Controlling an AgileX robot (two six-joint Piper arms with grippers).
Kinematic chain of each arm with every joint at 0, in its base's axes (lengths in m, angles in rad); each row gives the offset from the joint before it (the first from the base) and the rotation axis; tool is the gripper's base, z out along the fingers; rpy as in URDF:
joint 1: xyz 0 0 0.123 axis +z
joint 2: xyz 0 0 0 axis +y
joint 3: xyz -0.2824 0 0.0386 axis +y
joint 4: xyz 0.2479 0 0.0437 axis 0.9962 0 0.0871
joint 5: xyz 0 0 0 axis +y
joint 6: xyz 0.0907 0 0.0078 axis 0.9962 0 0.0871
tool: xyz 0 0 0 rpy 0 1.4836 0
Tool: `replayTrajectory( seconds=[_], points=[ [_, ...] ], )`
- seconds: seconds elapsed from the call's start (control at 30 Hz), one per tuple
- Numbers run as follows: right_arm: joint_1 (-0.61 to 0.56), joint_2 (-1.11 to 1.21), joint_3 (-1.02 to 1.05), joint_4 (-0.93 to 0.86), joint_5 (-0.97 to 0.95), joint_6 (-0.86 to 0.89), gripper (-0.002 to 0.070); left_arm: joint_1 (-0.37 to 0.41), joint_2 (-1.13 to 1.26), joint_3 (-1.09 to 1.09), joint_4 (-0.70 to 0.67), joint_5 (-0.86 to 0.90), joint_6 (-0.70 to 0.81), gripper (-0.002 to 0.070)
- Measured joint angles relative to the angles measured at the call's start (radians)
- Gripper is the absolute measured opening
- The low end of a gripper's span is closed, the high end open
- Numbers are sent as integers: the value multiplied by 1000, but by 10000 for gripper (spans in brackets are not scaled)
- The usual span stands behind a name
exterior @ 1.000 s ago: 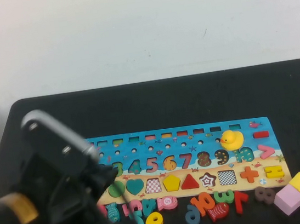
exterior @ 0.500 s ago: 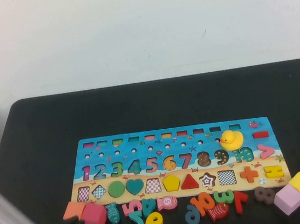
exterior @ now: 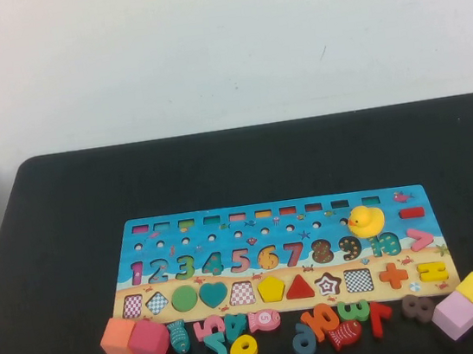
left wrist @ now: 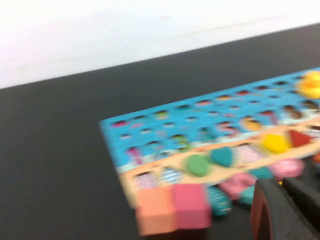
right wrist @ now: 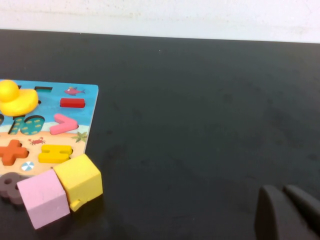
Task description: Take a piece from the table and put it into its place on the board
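Note:
The board (exterior: 277,254) lies flat on the black table, with printed numbers on its blue part and shapes on its sandy strip. The yellow pentagon piece (exterior: 271,288) sits in the sandy strip between a checkered square and the red triangle, filling its place, so the recess itself is hidden. It also shows in the left wrist view (left wrist: 275,143). My left gripper (left wrist: 280,184) is shut and empty, raised near the table's front left. My right gripper (right wrist: 282,190) is shut and empty over bare table, right of the board. Only the tip of my left gripper shows in the high view.
Orange and pink cubes (exterior: 136,339) stand at the board's front left. Several loose number and fish pieces (exterior: 240,334) lie along its front edge. A pink cube and a yellow cube (exterior: 467,304) stand at the front right. A yellow duck (exterior: 365,220) sits on the board.
My left arm has pulled back toward the front left and almost left the high view. The orange and pink cubes it covered now show. The pentagon stays in the board.

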Motion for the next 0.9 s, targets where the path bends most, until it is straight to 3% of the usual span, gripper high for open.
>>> replayTrajectory(
  seconds=[0.23,0.37,0.47,0.9],
  points=[
    [0,0,0,0,0,0,19,234,-173,19,35,167,-2,0],
    [0,0,0,0,0,0,19,320,-271,51,36,205,-2,0],
    [0,0,0,0,0,0,19,353,-291,51,40,232,-2,-1],
    [0,0,0,0,0,0,19,361,-295,49,42,292,34,0]
  ],
)
